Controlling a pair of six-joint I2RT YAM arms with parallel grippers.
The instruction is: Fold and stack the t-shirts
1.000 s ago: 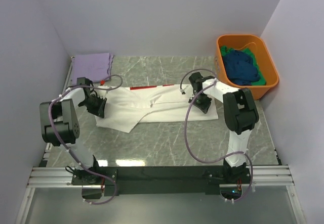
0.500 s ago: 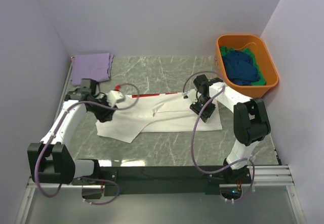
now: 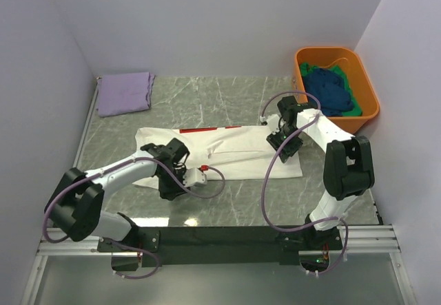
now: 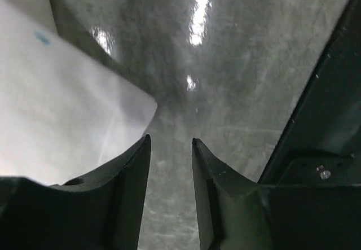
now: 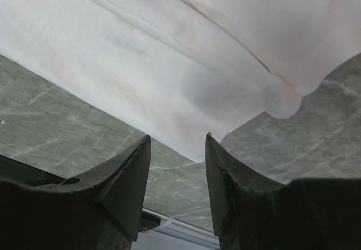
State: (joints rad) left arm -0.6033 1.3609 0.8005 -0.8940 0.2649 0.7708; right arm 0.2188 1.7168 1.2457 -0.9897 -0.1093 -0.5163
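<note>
White t-shirt [image 3: 227, 155] lies spread flat on the bench [image 3: 234, 205]. Its long axis runs leftward away from the orange tub [image 3: 370, 109], and a thin red strip [image 3: 207, 130] shows along its far edge. Right tool [image 3: 282, 144] is over the shirt end nearest the tub. Its wrist view shows the jaws parted and empty, with a near corner of the hem lying just ahead of the gap between the fingers [image 5: 127, 176]. Left tool [image 3: 172, 183] is at the near edge of the shirt end farthest from the tub. Its jaws are parted a little and hold nothing; they hang over bare bench, with the cloth corner off to one side of the gap, beside one finger [image 4: 131, 188] and not between the two. Judgement: the right tool is the better lined up on the hem, while the left tool would need to shift sideways onto the cloth before closing. Lavender t-shirt [image 3: 124, 93] sits folded well apart from the tub, across the far side of the bench. Dark blue [image 3: 329, 91] and green [image 3: 354, 111] shirts lie bunched inside the tub, not yet folded.
</note>
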